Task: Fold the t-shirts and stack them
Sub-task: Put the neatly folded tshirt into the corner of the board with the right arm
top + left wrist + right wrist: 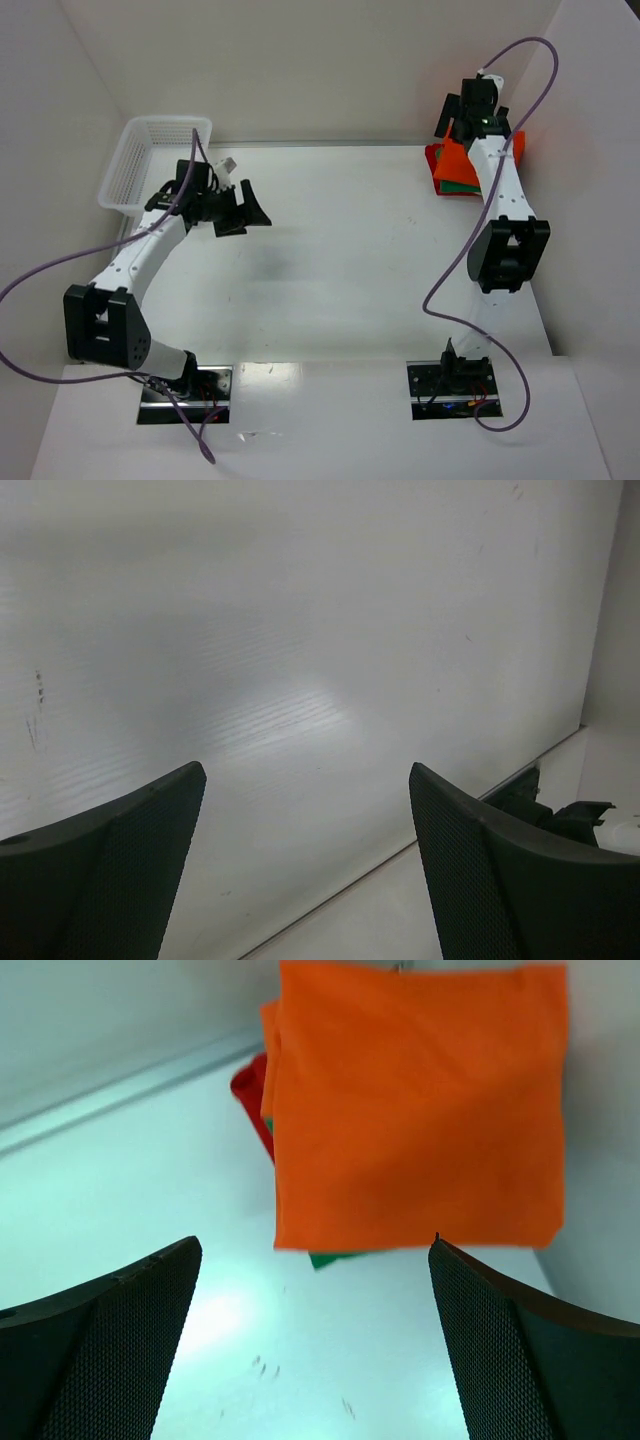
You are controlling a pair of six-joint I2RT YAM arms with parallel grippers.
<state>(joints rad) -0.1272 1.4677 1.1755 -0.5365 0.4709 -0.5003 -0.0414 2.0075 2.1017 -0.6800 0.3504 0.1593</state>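
Observation:
A folded bright orange t-shirt (415,1110) lies on top of a stack at the table's far right corner (454,160). A green shirt (335,1258) and a red shirt (250,1085) stick out from under it, also seen from above as green (460,186) and red (432,156). No pink shirt shows. My right gripper (312,1242) is open and empty just short of the stack's near edge, above it in the top view (448,118). My left gripper (305,767) is open and empty over bare table at the left (243,210).
A white mesh basket (155,160) stands at the far left, just behind the left arm. White walls close in the table at the back and both sides. The right arm (505,200) covers part of the stack from above.

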